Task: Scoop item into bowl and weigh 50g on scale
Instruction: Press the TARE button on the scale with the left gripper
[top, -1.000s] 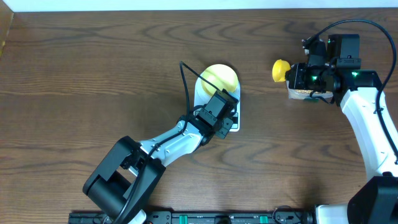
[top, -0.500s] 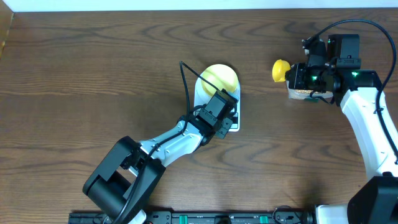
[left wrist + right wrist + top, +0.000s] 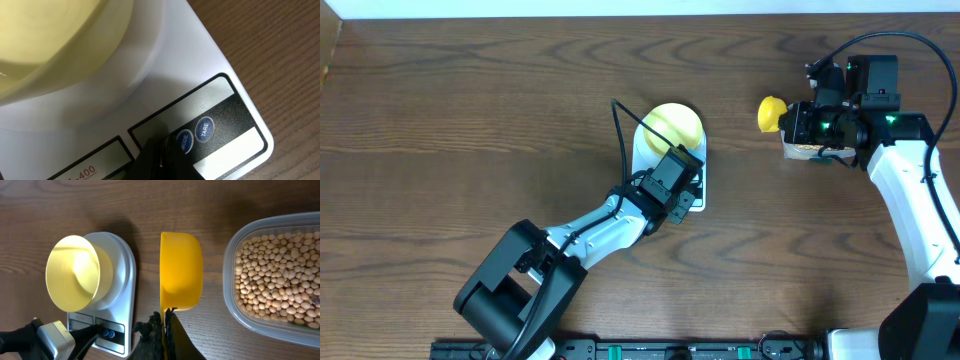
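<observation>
Wood tabletop (image 3: 440, 120); small round tan beans (image 3: 280, 275)

You had bare table (image 3: 470, 120) wide open left of the scale (image 3: 200, 70), and a clear lane between the bowl (image 3: 672, 125) on it and the scoop (image 3: 771, 112). The left arm (image 3: 605, 218) lay across the scale's near side, blocking that approach; the tub (image 3: 229, 275) closed off the ground just beyond the scoop

Shows the left gripper (image 3: 690, 198) closed and down at the front end of the scale (image 3: 642, 152), with the bowl (image 3: 675, 125) just beyond its fingertips on the scale. Puts the right gripper (image 3: 790, 122) well apart across the surface (image 3: 470, 120), clamped on a scoop (image 3: 771, 112) jutting ahead of it, with a tub (image 3: 800, 152) partly hidden beneath.
</observation>
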Robot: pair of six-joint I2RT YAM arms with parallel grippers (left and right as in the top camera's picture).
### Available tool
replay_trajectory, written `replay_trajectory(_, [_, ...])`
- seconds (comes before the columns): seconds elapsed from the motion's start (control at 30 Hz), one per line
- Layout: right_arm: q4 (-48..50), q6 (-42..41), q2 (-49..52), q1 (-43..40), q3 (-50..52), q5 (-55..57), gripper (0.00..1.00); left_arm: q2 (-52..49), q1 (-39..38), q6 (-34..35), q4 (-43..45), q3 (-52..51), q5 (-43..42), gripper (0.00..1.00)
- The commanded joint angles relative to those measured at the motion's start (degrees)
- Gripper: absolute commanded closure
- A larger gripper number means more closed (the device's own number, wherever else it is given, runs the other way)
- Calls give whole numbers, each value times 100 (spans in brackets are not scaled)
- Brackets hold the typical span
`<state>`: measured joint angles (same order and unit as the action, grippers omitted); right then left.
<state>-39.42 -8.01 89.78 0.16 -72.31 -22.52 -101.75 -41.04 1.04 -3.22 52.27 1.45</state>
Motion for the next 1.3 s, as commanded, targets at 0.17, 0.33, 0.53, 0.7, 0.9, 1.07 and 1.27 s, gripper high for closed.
replay_trajectory(0.17, [-24,79,-28,-46,-127,-52,99,-273,-4,-129,-146,-116,76,92])
replay_trajectory(0.33, [-24,81,-31,-46,-127,-52,99,-284,-2,-151,-251,-116,79,92])
replay_trajectory(0.53, [-24,81,-31,-46,-127,-52,99,-284,-4,-216,-352,-116,76,92])
replay_trajectory(0.7, [-24,81,-28,-46,-127,-52,99,-326,-2,-446,-289,-118,122,92])
replay_trajectory(0.9, [-26,81,-28,-46,-127,-52,99,-479,-2,-446,-184,-116,424,92])
replay_trajectory(1.07, [-26,81,-31,-46,-127,-52,99,-501,-2,-446,-184,-116,422,92])
replay_trajectory(1.27, [-28,81,-31,-46,-127,-52,99,-501,-2,-448,-210,-116,422,92])
